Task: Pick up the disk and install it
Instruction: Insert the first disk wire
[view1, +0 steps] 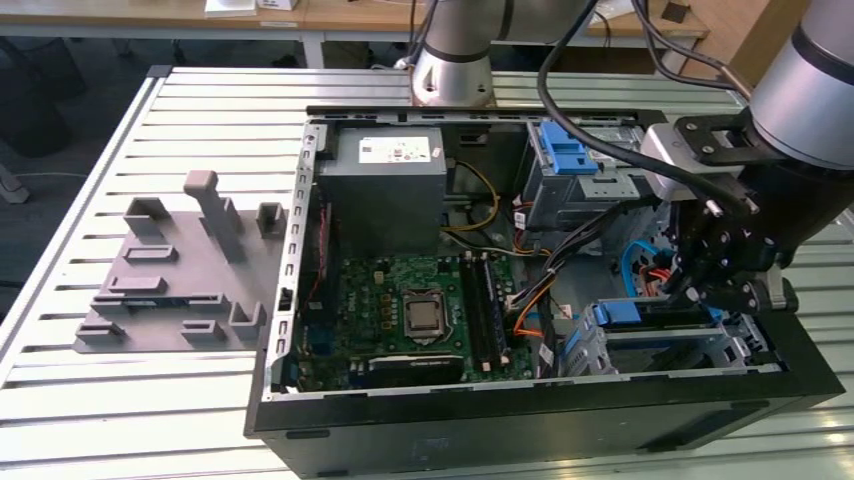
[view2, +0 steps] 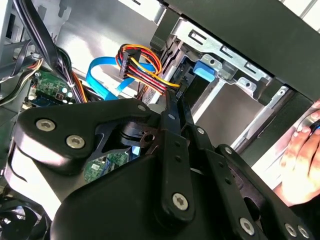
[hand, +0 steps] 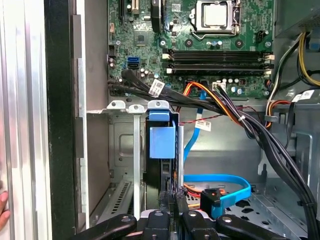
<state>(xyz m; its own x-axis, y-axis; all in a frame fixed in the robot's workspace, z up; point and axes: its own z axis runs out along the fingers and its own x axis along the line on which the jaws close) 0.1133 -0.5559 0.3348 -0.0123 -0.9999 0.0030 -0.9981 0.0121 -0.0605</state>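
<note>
Find the pincer in the exterior view, lowered into the open computer case at the corner nearest the arm. Read its state from the second wrist view: pincer nearly closed, most likely with the disk's edge pinched between the tips. Locate the disk directly under the pincer in the exterior view, seated edge-up in the silver drive cage with its blue carrier bracket uppermost. Confirm in the first wrist view: disk straight ahead of the pincer, slotted between the cage rails, the tips at its near edge; contact cannot be told. Note a flat blue cable just beside the pincer, looped on the case floor, and the motherboard well beyond the disk. Refer to the second wrist view for a bundle of red, yellow and black wires ahead of the tips, the same blue cable beside them, and a person's hand off to one side of the pincer, past the case wall. Take the surroundings from the exterior view: case lying open on a slatted metal bench, a grey moulded fixture well away from the pincer across the case, wooden desks behind.
</note>
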